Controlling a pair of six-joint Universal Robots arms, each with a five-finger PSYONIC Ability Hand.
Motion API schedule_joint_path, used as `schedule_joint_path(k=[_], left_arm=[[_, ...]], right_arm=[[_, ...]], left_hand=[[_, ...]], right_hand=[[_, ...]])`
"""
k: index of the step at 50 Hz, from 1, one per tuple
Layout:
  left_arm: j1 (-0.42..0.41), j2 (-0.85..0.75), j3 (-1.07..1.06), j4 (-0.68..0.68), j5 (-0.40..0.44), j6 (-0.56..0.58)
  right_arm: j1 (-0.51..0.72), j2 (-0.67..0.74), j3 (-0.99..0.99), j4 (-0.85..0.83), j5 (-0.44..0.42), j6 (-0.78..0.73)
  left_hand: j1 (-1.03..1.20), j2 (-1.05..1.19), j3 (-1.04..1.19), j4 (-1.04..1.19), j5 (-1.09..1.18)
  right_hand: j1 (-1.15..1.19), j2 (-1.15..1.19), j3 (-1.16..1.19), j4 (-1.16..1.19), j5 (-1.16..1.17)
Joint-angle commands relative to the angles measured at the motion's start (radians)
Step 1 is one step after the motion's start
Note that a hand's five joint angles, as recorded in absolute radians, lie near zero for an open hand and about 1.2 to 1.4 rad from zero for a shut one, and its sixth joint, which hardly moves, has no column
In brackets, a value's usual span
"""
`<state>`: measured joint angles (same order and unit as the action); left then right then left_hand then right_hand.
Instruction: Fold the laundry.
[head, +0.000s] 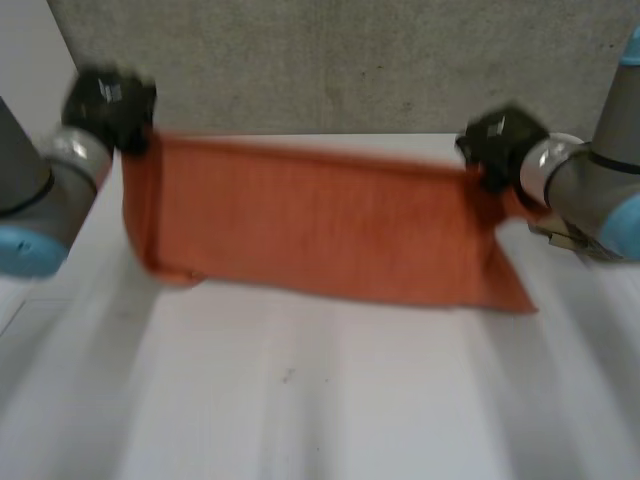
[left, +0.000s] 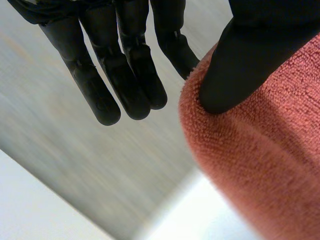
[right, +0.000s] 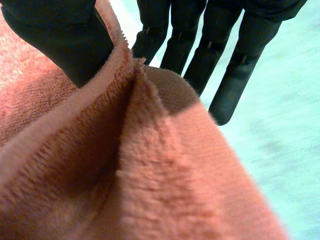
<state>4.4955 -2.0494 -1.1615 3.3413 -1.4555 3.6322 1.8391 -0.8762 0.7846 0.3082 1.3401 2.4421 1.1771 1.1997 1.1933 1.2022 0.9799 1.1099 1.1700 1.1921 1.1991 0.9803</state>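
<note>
An orange towel (head: 320, 225) hangs stretched between my two hands above the white table (head: 320, 400). Its lower edge hangs free above the table. My left hand (head: 108, 105) holds the towel's upper left corner. In the left wrist view the thumb (left: 240, 65) presses into the towel (left: 260, 165) beside the straight fingers (left: 125, 75). My right hand (head: 500, 145) holds the upper right corner. In the right wrist view its thumb (right: 65, 35) pinches a bunched fold of towel (right: 125, 175) against the fingers (right: 235, 75).
A grey wall (head: 350, 60) stands right behind the table's far edge. Bare white tabletop lies in front of the towel, towards me. Both arms come in from the sides.
</note>
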Motion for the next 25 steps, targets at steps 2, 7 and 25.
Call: schedule_joint_path(k=[2,7,25], left_arm=[[-0.002,0.046,0.155,0.515,-0.003,-0.112],[0.004,0.077,0.123,0.436,0.032,-0.150],[0.025,0.103,-0.485,0.308,0.055,-0.113]], right_arm=[[-0.020,-0.102,0.009,-0.698,0.016,0.334],[-0.034,-0.164,0.104,-0.808,-0.051,0.414],[-0.004,-0.003,0.353,-0.379,-0.098,0.281]], left_hand=[[0.219,0.197,0.203,0.194,0.242],[0.219,0.197,0.203,0.194,0.242],[0.219,0.197,0.203,0.194,0.242]], right_hand=[[0.286,0.226,0.204,0.197,0.241],[0.286,0.226,0.204,0.197,0.241],[0.286,0.226,0.204,0.197,0.241]])
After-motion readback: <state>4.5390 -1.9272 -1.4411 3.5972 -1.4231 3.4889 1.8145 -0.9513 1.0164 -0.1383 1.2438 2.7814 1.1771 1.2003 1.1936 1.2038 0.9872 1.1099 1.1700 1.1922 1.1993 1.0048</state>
